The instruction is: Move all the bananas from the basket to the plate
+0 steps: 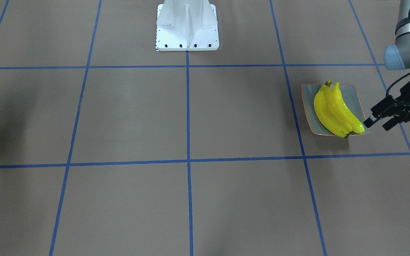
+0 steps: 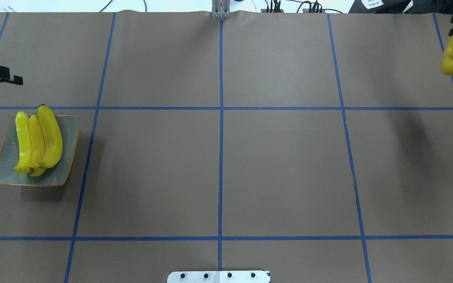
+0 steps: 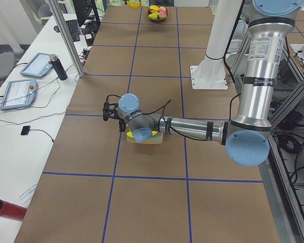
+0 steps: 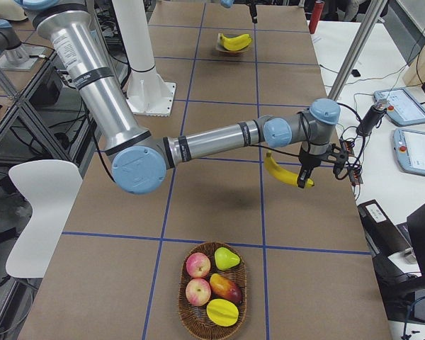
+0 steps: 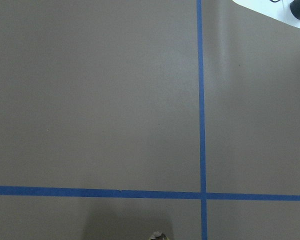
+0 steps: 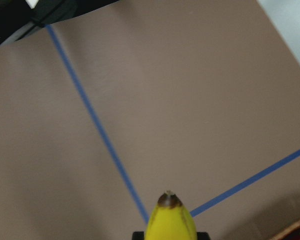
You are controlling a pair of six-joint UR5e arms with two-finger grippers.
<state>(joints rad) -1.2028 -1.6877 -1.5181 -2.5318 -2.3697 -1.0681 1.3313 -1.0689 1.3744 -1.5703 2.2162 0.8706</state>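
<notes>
**Ana:** What do your screens show, starting from the left?

**Me:** My left tool (image 1: 377, 124) hangs near the plate (image 2: 68, 157) without touching it. Its fingers are spread and it holds nothing. The plate sits on the counter (image 2: 281, 173) at the robot's left end. Three bananas (image 2: 37, 143) lie on it side by side, pressed against each other.

**Ana:** And the last one?

**Me:** Far over on the right, my right tool (image 4: 303, 170) is pinching the fourth banana (image 4: 282, 173) near one end. It hangs in the air above the counter, well apart from the plate.

**Ana:** Is anything left in the basket?

**Me:** The basket (image 4: 182, 306) stands at the right end of the counter. I see only other fruit (image 4: 198, 269) in it and no banana.

**Ana:** So how far along are you?

**Me:** I judge three of four done and the basket cleared of bananas. What's left is to carry this one the whole length of the counter and lay it beside the others. The plate is far from my right arm, so I expect to pass the banana to the left tool somewhere in the middle. The plate is also crowded, so the last banana may roll off the pile.
</notes>
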